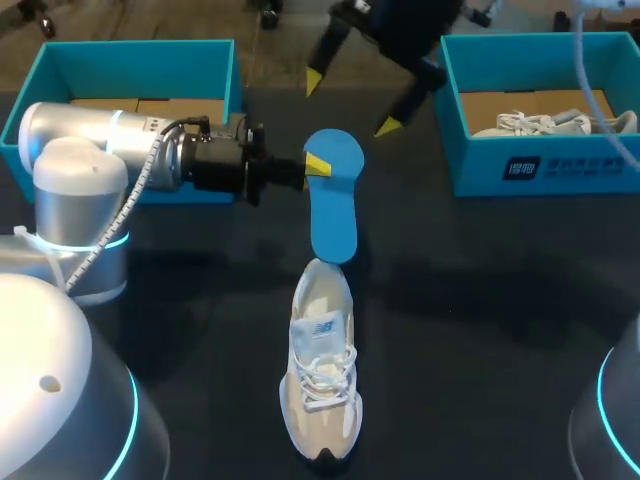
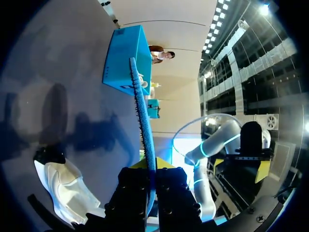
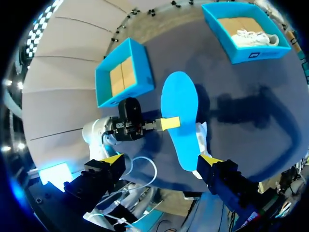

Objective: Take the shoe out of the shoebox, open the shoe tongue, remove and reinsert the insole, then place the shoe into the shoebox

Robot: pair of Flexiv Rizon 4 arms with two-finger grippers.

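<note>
A blue insole [image 1: 333, 200] hangs over the table's middle, its lower end in the air, well above a white shoe [image 1: 322, 370] that lies on the dark table. My left gripper [image 1: 318, 165] is shut on the insole's left edge near its upper end. In the left wrist view the insole [image 2: 143, 116] runs edge-on out from between the fingers, with the shoe [image 2: 67, 188] below. My right gripper [image 1: 350, 103] hovers open above the insole, holding nothing. From it I see the insole [image 3: 181, 116] flat below, the left gripper [image 3: 161, 124] pinching it, and a bit of the shoe [image 3: 202, 135] beyond.
An empty blue shoebox [image 1: 140, 70] stands at the back left, behind my left arm. A second blue shoebox [image 1: 540, 160] at the back right holds another white shoe [image 1: 550, 122]. Both boxes show from the right wrist, empty [image 3: 123, 72] and filled [image 3: 244, 31].
</note>
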